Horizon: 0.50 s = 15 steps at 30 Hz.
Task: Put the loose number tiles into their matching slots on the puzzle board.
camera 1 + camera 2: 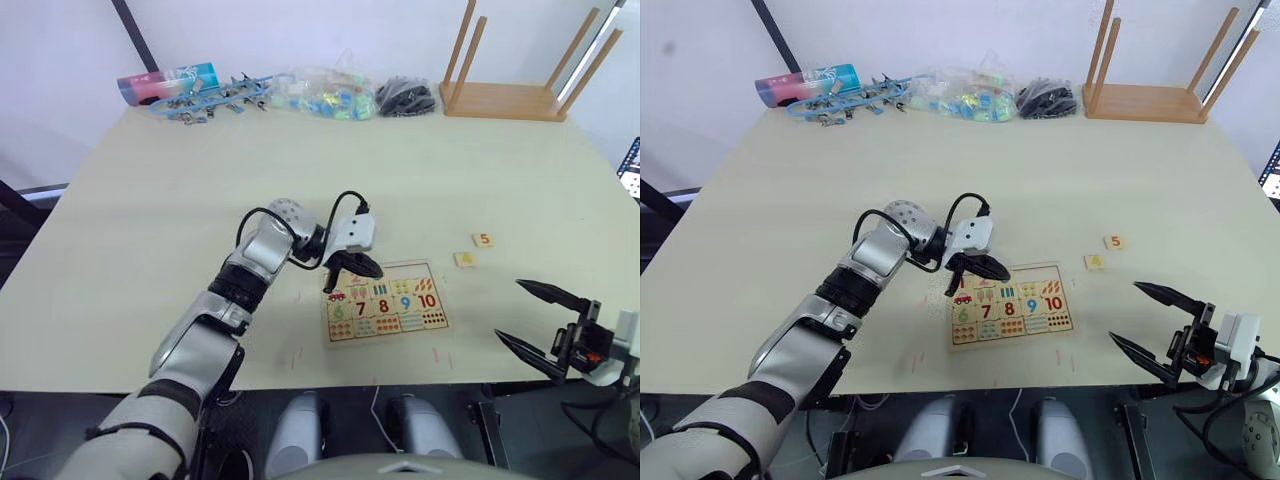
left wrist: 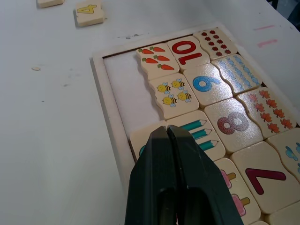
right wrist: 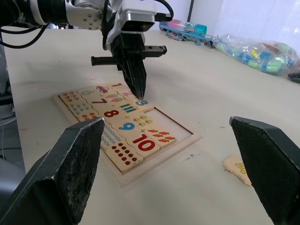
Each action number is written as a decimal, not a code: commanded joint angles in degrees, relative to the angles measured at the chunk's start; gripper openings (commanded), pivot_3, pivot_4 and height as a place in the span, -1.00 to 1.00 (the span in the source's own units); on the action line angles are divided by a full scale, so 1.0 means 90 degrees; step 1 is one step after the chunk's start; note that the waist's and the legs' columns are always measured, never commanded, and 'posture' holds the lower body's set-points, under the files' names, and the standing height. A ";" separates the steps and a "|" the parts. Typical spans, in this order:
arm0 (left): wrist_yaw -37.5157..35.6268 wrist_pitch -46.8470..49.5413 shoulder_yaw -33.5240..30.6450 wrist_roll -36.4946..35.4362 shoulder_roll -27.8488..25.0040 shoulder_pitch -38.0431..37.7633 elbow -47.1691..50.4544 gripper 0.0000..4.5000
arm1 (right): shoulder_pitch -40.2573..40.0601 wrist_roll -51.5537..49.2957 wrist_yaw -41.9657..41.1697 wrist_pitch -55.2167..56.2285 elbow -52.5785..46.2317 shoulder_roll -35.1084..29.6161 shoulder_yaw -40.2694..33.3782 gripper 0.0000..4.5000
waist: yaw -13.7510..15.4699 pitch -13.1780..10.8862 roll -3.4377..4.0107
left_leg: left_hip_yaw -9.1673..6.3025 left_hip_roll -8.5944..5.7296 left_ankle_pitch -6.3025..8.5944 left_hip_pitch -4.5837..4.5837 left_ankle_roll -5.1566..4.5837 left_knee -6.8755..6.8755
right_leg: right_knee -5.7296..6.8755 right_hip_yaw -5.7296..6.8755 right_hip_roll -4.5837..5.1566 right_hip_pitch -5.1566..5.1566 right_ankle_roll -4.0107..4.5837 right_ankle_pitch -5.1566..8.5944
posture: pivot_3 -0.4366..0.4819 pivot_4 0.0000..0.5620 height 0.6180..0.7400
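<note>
Head view first: left gripper pressed together over the pale wooden puzzle board, probably seating a tile. Small pale tiles 4 and 5 lie beside it. Right wrist view: right gripper gaping wide, apparently waiting.

L arm – silver/grey shell, black joints | black cables | white wrist | black fingers

Our left arm reaches forward and bends inward at the wrist, our left gripper pointing down with its fingers pressed together. Our right gripper hangs low at our side, fingers spread wide.
</note>
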<state>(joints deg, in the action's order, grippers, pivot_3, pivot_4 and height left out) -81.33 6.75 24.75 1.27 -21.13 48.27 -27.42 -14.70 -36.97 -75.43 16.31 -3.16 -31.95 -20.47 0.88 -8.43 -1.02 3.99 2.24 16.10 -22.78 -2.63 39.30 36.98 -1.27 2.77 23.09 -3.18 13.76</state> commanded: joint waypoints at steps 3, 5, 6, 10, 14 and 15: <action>0.0113 0.0053 0.0097 0.0152 -0.0023 -0.0093 0.0225 -0.98 | -0.0003 -0.0055 -0.0010 0.0023 -0.0065 -0.0076 -0.0114 1.00 | -0.0006 0.0000 0.0000 | -0.0001 0.0000 0.0000 0.0000 0.0000 0.0000 | 0.0000 0.0000 -0.0001 0.0000 0.0000 0.0000 | -0.05 -0.47 0.95; 0.0115 0.0048 0.0186 0.0243 -0.0071 -0.0222 0.0269 -0.98 | -0.0001 -0.0052 -0.0008 0.0021 -0.0061 -0.0076 -0.0111 1.00 | -0.0006 0.0001 0.0001 | -0.0001 0.0000 0.0000 0.0001 0.0000 0.0000 | 0.0000 0.0001 -0.0001 0.0000 0.0000 0.0000 | -0.05 -0.47 0.95; 0.0127 0.0034 0.0221 0.0289 -0.0093 -0.0278 0.0287 -0.98 | 0.0001 -0.0050 -0.0007 0.0020 -0.0059 -0.0076 -0.0110 1.00 | -0.0007 0.0001 0.0001 | -0.0002 0.0000 0.0000 0.0001 0.0000 0.0000 | 0.0000 0.0000 -0.0001 0.0000 0.0000 0.0000 | -0.05 -0.47 0.95; 0.0271 0.0131 0.0186 0.0300 -0.0088 -0.0405 0.0308 -0.98 | 0.0017 -0.0040 -0.0012 0.0015 -0.0051 -0.0081 -0.0097 1.00 | -0.0004 0.0003 0.0002 | -0.0005 0.0000 0.0000 0.0004 0.0000 0.0000 | 0.0000 -0.0001 0.0000 -0.0001 0.0000 0.0000 | -0.05 -0.47 0.95; 0.0357 0.0421 -0.0094 -0.0012 -0.0061 -0.0464 0.0570 -0.98 | 0.0054 -0.0040 -0.0021 0.0010 -0.0015 -0.0091 -0.0103 1.00 | -0.0003 0.0004 0.0003 | -0.0009 0.0000 0.0000 0.0004 0.0000 0.0000 | 0.0000 -0.0001 0.0000 -0.0002 0.0000 0.0000 | -0.05 -0.47 0.95; 0.0364 0.0487 -0.0200 -0.0130 -0.0064 -0.0475 0.0672 -0.98 | 0.0069 -0.0041 -0.0025 0.0008 0.0004 -0.0095 -0.0107 1.00 | -0.0003 0.0004 0.0003 | -0.0012 0.0000 0.0000 0.0004 0.0000 0.0000 | 0.0001 0.0000 0.0000 -0.0002 0.0000 0.0000 | -0.05 -0.47 0.95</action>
<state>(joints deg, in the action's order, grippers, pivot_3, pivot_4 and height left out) -78.43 9.73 24.48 1.71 -21.52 44.65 -23.47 -14.59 -36.81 -75.56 16.28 -3.13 -31.95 -20.47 0.84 -8.40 -0.99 3.87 2.24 16.10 -22.75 -2.63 39.30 36.99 -1.27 2.76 23.08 -3.18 13.76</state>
